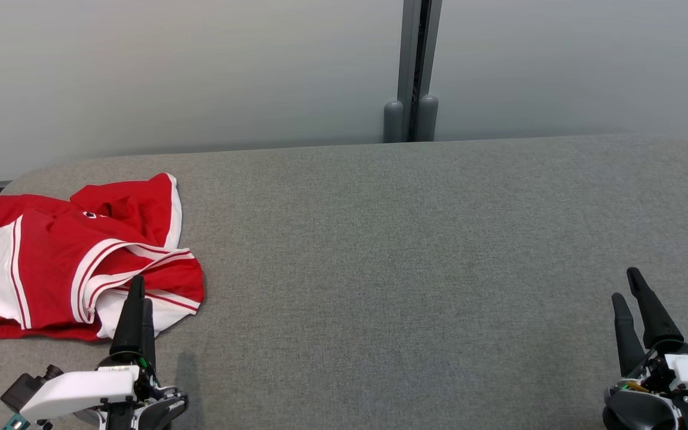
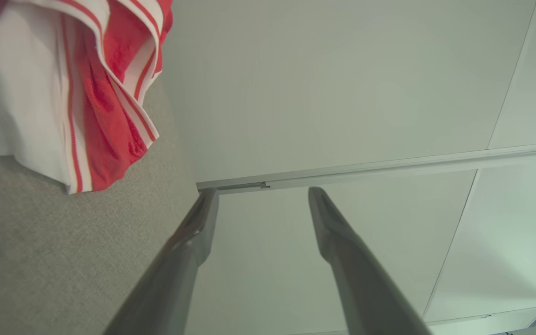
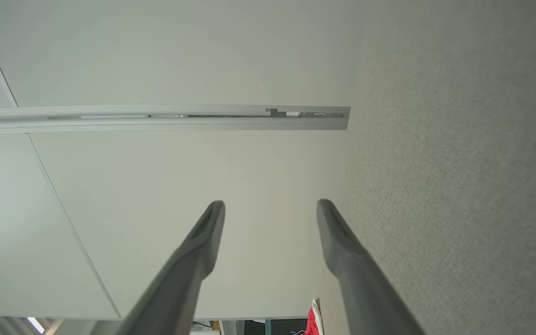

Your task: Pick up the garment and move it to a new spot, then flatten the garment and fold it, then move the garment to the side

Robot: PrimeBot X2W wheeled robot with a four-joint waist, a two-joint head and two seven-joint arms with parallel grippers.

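Head view, nearest first: my left jaws sit at the lower left and my right jaws at the lower right, both spread apart and holding nothing (each wrist view looks through a clear gap between the fingers). Just beyond the left jaws the garment, red with white panels and stripes, lies crumpled at the left end of the grey worktop. Behind the worktop stands a pale wall with a grey post.
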